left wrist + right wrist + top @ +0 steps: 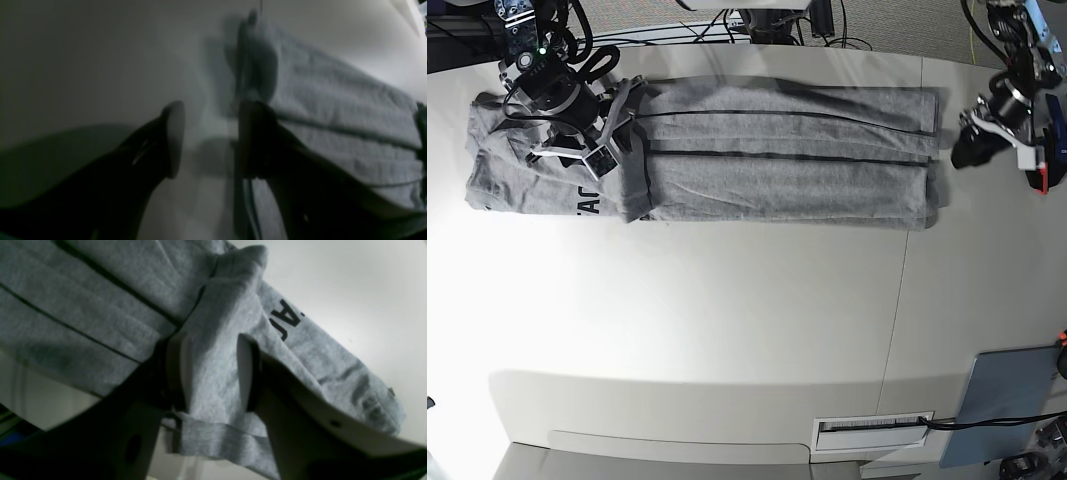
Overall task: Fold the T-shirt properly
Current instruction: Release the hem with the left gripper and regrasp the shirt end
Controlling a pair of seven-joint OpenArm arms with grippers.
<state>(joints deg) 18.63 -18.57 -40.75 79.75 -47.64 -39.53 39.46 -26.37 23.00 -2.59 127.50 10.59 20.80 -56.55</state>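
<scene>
Two robot arms at either end of a grey T-shirt (767,150) folded into a long band on a white table (727,320).

The right gripper (213,373) hovers well above a bunched ridge of cloth near the printed end. Its jaws are partly open above the fabric, likely to lift that end over for the next fold. The left gripper (208,140) hovers just beside the opposite end. Its fingers are spread with only bare table between them, apparently waiting to take hold.

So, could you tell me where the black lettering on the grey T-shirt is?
In the base view it sits at the left end of the grey T-shirt, just below the right gripper.
</scene>
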